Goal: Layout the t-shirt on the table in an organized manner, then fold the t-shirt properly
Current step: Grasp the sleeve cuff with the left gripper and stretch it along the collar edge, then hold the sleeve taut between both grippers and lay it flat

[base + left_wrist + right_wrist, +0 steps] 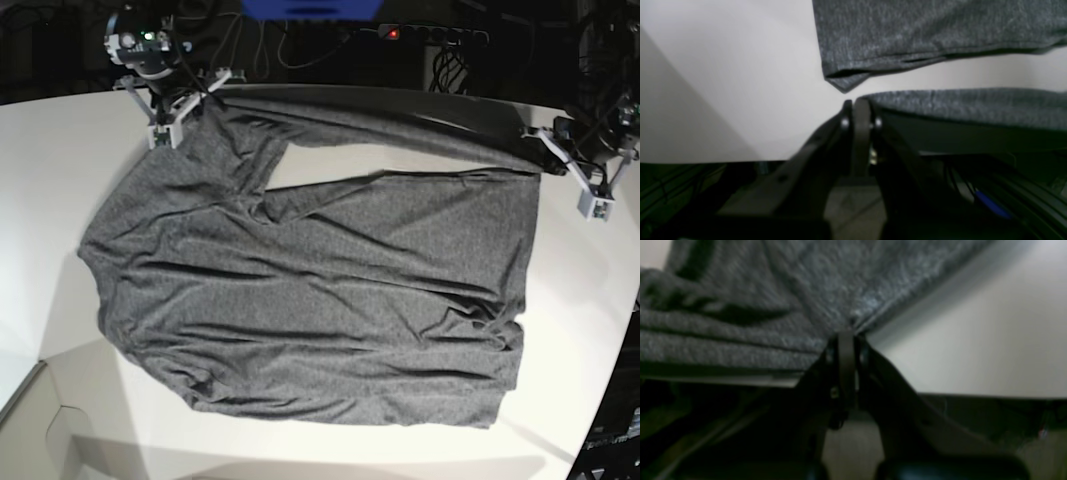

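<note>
Both grippers, left gripper (858,105) and right gripper (846,334), pinch the t-shirt (310,290) at its far edge; it lies spread, rumpled, on the worktop (60,150). Uneven pulling could skew the cloth or slip an edge free

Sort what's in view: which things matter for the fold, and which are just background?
Job:
t-shirt
table
left claw, shut on t-shirt
right claw, shut on t-shirt

Background:
cables behind the table
power strip

Base overhead; wrists close, maybe blurred.
</note>
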Motion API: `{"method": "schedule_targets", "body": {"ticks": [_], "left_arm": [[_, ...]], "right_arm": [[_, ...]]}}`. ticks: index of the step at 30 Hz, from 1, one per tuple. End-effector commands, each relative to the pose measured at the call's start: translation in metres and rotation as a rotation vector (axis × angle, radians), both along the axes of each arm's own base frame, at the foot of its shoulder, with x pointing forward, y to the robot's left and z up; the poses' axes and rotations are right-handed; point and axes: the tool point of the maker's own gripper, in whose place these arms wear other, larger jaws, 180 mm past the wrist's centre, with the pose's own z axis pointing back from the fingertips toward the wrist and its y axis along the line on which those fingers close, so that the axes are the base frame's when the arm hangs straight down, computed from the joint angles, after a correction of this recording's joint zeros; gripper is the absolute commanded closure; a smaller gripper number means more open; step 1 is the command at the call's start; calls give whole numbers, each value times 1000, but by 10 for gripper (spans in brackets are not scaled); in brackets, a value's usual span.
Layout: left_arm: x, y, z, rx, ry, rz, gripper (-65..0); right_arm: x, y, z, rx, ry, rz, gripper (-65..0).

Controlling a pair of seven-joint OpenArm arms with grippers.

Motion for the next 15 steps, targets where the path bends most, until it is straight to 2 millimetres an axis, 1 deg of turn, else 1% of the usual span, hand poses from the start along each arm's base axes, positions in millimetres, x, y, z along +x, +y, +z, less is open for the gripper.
{"method": "schedule_targets", "body": {"ticks": [1, 3, 5, 7, 13, 15], "left_arm": [[7, 6, 9, 32, -32, -7, 0], [7, 6, 8, 32, -31, -6, 0], [7, 8, 9, 35, -33, -2, 0], [6, 9, 8, 42, -29, -2, 0], [6, 28, 9, 169, -34, -1, 0], [8, 30, 12, 186, -47, -2, 0]], "right_arm": [[-2, -1, -2, -5, 13, 0, 0], [-5, 0, -7, 1, 27, -2, 0], [-2, 5, -9, 17, 13, -9, 0], [-1, 6, -10, 19, 3, -10, 0], [1, 6, -10, 21, -1, -11, 0], [2, 6, -10, 21, -3, -11, 0]]}}
